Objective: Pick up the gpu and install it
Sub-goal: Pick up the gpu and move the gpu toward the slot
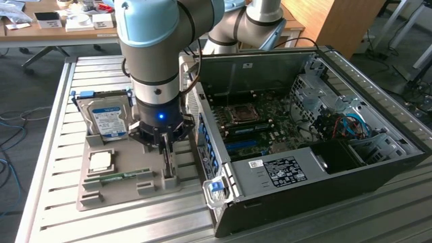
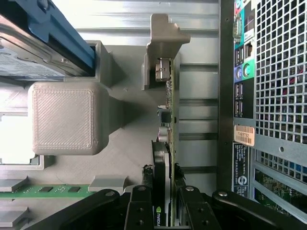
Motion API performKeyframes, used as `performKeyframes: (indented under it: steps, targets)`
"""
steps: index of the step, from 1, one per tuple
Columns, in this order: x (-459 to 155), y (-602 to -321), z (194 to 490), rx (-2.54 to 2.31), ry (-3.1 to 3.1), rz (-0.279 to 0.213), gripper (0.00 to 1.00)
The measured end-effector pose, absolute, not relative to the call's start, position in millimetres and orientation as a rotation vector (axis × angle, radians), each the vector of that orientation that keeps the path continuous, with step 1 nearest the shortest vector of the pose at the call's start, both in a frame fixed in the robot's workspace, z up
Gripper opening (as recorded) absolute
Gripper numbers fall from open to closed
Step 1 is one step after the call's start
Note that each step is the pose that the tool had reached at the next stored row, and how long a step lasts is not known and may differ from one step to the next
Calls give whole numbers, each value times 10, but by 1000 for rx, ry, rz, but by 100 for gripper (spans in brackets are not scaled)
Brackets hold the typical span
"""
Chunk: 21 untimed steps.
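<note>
On the exterior view's left, a grey tray [image 1: 91, 200] lies on the metal desk [image 1: 50, 152]. A hard drive [image 1: 108, 121] with a blue label stands at the far end of the tray. A square chip [image 1: 101, 161] and a thin green memory stick [image 1: 125, 176] lie nearer.

At the right side of the tray, the gpu [image 2: 171, 143] stands on its thin edge in a slot. The gripper [image 2: 162, 184] is right over it. The jaws are partly closed, with one finger pressed on each flat side of the card, so they have hold of it. The near end of the card sits in the tray's grey post, so I think it has not been lifted out yet.

The arm [image 1: 155, 61] comes straight down from above, with its wrist pointing at the tray. A small blue light glows on the wrist.

On the exterior view's right, just beside the tray, the computer case [image 1: 324, 167] lies open. Its green board [image 1: 256, 116] shows inside, and I see no card put in there.

So the grab looks done. The lift, the move to the case and the push into place are all left to do.
</note>
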State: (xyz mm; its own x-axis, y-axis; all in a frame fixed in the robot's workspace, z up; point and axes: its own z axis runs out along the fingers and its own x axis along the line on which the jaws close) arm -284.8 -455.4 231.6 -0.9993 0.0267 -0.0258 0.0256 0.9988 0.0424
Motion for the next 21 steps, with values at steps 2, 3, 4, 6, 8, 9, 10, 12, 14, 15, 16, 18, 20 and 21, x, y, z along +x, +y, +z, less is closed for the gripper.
performKeyframes:
  steps: [2,3,4,6,8,9,10,12,14,15,16,18,20,21]
  targets:
    - [-2848,-4554,2343,41,3114,66,27]
    - [-2848,-4554,2358,41,3114,66,27]
    - [-2848,-4554,2373,41,3114,66,27]
    - [-2848,-4554,2521,41,3114,66,27]
    - [-2848,-4554,2659,41,3114,66,27]
    - [-2847,-4554,2658,41,3114,66,27]
    - [-2848,-4554,2659,41,3114,66,27]
    - [-2848,-4554,2659,41,3114,66,27]
    - [-2848,-4554,2660,41,3114,66,27]
    - [-2848,-4554,2663,41,3114,66,27]
    - [-2848,-4555,2671,41,3115,65,27]
    - [-2848,-4554,2694,41,3114,66,27]
    - [-2848,-4554,2734,41,3114,66,27]
    - [-2848,-4554,2756,41,3114,66,27]
